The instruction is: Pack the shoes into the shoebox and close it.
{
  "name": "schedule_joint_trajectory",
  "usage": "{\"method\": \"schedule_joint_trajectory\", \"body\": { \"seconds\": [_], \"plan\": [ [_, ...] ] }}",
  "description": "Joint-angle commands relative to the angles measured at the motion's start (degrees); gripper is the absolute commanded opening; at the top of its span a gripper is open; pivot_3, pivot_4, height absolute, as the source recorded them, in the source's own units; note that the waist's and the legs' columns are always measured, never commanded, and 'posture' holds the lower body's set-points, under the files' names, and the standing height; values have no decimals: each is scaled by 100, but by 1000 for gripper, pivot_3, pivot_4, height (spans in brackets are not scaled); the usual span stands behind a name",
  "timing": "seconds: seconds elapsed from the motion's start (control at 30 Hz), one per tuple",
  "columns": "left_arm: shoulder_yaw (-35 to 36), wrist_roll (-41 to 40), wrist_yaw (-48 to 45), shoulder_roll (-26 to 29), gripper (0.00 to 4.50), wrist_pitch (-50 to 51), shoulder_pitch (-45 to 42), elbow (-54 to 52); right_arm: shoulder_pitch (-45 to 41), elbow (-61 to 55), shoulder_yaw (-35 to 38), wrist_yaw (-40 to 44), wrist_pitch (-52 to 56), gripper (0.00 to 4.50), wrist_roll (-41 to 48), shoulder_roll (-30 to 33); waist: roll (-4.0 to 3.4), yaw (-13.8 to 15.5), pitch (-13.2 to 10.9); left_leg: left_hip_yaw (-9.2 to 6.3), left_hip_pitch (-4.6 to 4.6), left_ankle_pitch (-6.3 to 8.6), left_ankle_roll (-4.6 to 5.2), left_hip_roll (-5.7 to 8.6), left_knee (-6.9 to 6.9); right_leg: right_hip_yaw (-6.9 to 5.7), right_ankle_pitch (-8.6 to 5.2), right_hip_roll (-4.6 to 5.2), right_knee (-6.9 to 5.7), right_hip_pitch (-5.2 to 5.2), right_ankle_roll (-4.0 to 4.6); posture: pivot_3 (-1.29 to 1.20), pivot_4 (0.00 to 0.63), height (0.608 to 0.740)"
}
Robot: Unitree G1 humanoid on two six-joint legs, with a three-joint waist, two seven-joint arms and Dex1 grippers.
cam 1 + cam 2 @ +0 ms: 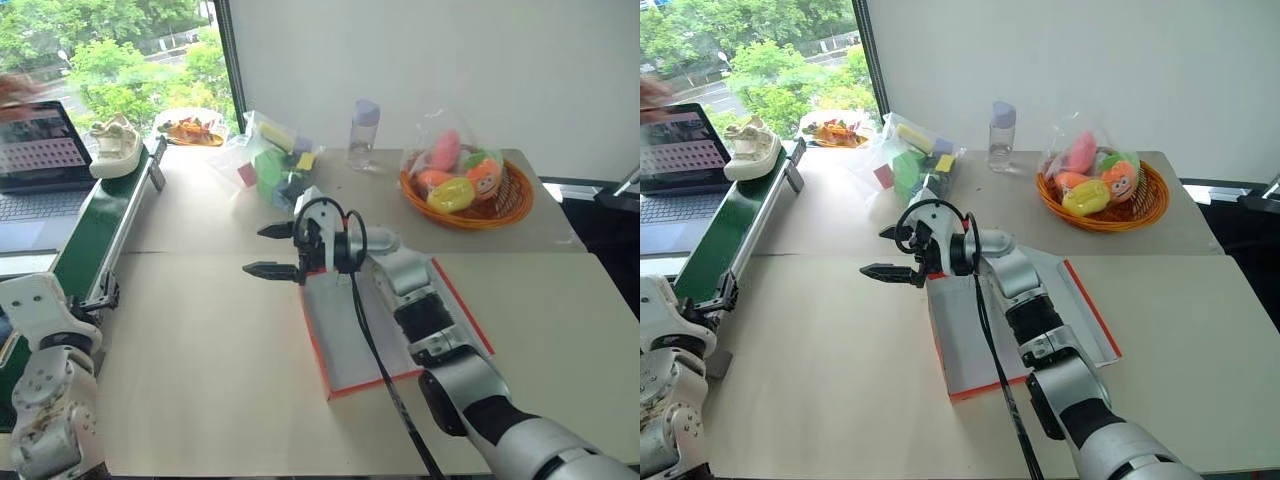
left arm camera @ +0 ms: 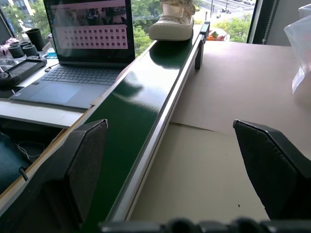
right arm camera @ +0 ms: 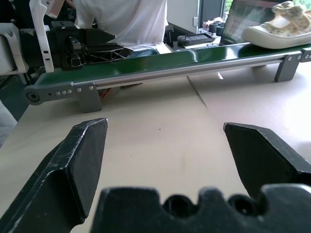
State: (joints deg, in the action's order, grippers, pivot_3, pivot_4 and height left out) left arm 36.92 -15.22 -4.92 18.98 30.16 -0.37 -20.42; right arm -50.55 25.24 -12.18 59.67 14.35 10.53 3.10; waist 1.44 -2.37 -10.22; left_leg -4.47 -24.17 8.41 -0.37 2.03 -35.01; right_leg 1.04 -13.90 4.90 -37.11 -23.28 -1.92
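Cream shoe (image 1: 115,147) sits at the conveyor's (image 1: 85,245) far end, apparently alone; left gripper (image 2: 180,170), spread wide, should straddle it before carrying to the shoebox (image 1: 345,340).

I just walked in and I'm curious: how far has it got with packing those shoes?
Barely begun. The shoebox lies open on the table with nothing inside. One shoe sits at the far end of the green conveyor, untouched. Both the left gripper and right gripper are open and hold nothing. Fetching, packing and closing remain.
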Motion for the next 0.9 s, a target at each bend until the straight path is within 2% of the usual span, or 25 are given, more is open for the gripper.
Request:
{"method": "schedule_joint_trajectory", "body": {
  "seconds": [0.03, 0.2, 0.33, 0.9],
  "plan": [
    [61, 85, 64, 259, 4446, -253, -187, 260, -7, -310, -32, -13, -263, 4500, -21, 80, 0, -9, 0, 0, 1, 0, 0, 0, 0, 1, 0, 0, 0, 0, 0, 0, 150, 740],
    [180, -2, -155, 657, 4446, -585, -438, 991, -190, 98, 120, -1123, -963, 4500, -540, 61, 1, -6, 1, 0, 2, 4, -7, 0, 0, 0, 1, -1, -1, 0, 1, 0, 150, 740],
    [105, -58, -344, 816, 4446, -881, -530, 1325, -241, 299, 253, -1796, -867, 4500, -750, 150, 1, -6, 1, -1, 1, 3, -8, -1, 2, 2, 1, 1, 1, -1, 2, 0, 150, 740],
    [29, -16, -682, 1772, 4446, -1611, -1241, 3180, 384, -856, 250, -1663, 116, 4500, -418, 402, 1, -12, 1, -1, -1, -2, -1, -3, 5, 4, 2, 1, -1, -8, 3, 0, 150, 740]
  ]
}}
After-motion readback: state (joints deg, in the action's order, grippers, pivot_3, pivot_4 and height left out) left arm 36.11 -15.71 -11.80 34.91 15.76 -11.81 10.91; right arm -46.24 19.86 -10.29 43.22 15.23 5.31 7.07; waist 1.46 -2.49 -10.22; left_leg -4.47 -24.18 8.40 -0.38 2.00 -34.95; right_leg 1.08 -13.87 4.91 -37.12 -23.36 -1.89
